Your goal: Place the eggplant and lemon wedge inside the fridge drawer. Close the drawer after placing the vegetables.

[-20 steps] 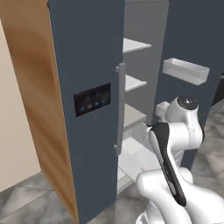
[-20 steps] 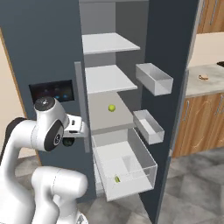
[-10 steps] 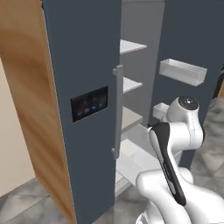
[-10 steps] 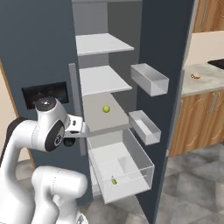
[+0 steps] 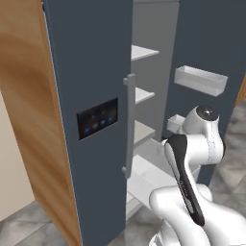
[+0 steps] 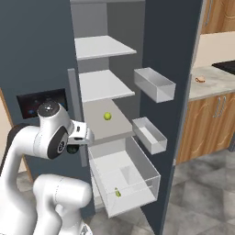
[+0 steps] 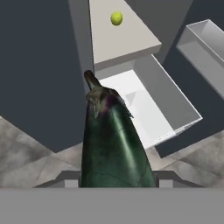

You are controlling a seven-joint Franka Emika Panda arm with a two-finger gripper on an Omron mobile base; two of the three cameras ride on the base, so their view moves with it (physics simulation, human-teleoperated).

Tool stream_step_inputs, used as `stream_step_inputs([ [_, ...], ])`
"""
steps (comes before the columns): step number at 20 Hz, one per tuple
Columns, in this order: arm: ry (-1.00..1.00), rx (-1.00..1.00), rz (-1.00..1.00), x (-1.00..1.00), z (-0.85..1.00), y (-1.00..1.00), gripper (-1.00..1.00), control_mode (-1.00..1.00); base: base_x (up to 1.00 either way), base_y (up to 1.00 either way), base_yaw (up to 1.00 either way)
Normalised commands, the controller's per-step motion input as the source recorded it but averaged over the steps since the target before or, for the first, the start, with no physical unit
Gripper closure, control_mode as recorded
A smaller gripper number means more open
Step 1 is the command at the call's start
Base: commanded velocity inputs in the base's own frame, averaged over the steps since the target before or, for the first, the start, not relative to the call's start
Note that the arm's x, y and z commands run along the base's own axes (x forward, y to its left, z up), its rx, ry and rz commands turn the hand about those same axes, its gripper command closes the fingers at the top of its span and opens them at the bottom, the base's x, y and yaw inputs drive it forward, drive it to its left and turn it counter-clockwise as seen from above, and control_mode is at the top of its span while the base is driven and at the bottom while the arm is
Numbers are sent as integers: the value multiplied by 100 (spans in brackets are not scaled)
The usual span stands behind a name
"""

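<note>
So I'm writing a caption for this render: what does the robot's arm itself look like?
The arm is built of smooth, glossy white rounded segments, thick and tubular. Its joints end in round dark grey caps, and a long black strip runs along one link. No cables are visible, but small printed markings are. The gripper's fingers can be made out.

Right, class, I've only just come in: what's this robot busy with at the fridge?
The robot's gripper is carrying the eggplant, stem pointing ahead, towards the open fridge. The fridge drawer is pulled out, and a small yellow-green sliver, apparently the lemon wedge, already lies near its front. A round yellow-green ball sits on the shelf above. The eggplant isn't in the drawer yet.
</note>
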Motion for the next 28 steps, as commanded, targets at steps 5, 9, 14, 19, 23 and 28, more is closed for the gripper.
stream_step_inputs([
  [5, 0, 0, 0, 0, 0, 0, 100, 100, 34, 0, -5],
  [9, 6, 3, 0, 78, -18, -20, 100, -100, 0, 0, 0],
  [14, 22, 2, -1, 86, -44, -47, 100, -100, 0, 0, 0],
  [19, 24, 0, 0, 72, -51, -43, 100, -100, 0, 0, 0],
  [23, 20, 0, 0, 56, -63, -39, 100, -100, 0, 0, 0],
  [28, 8, 0, 0, 33, -69, -15, 100, -100, 0, 0, 0],
])
